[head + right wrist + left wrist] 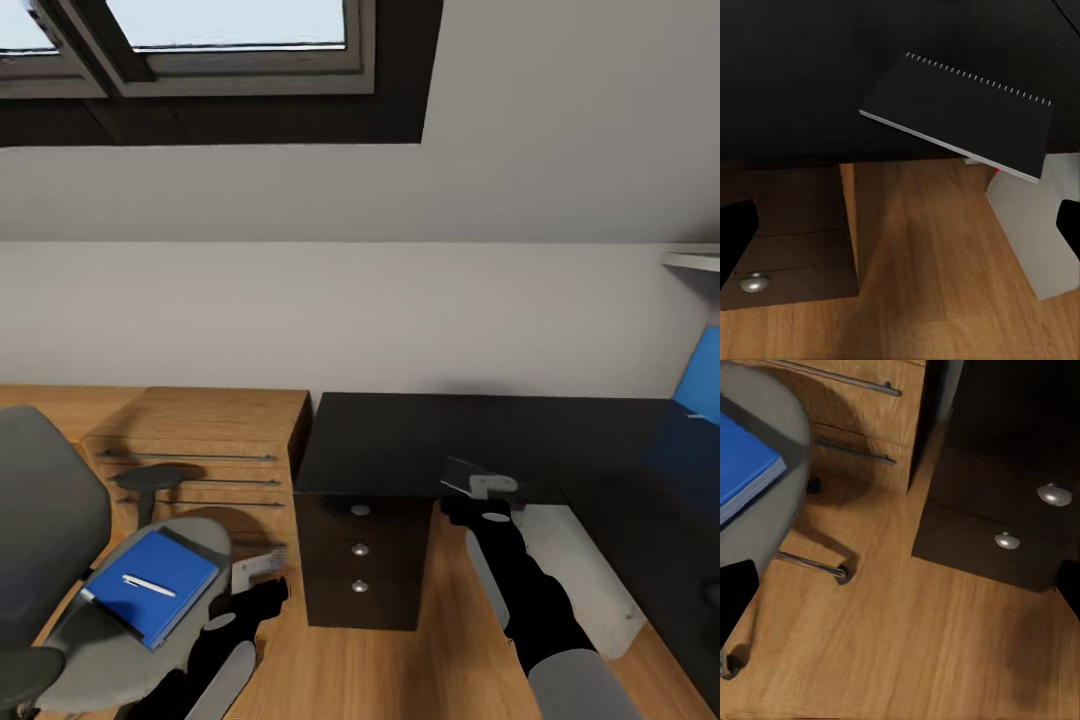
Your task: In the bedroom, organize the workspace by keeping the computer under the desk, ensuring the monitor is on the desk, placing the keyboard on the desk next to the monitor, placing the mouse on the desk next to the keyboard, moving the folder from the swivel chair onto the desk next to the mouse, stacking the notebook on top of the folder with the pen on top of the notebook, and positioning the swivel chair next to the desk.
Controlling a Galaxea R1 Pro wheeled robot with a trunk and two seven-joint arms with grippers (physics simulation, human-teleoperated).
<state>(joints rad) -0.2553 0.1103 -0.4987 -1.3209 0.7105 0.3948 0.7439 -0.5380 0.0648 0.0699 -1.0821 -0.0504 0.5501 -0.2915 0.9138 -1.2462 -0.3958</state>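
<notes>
The swivel chair [120, 640] stands at the left, and the blue folder [150, 585] lies on its grey seat with the white pen [148, 585] on top. My left gripper [258, 572] hangs open just right of the seat, over the wood floor. The folder's corner [742, 465] appears in the left wrist view. The black notebook [960, 112] sits tilted at the front edge of the black desk [420, 440], jutting out over the floor. My right gripper [488, 490] is open right beside it, with nothing between its fingers. The pale computer [590, 570] stands under the desk.
A light wooden chest [200, 440] with bar handles stands between chair and desk. The desk's black drawer unit [360, 560] has silver knobs. A blue panel [705, 380] shows at the far right. Skylights sit in the sloped ceiling above.
</notes>
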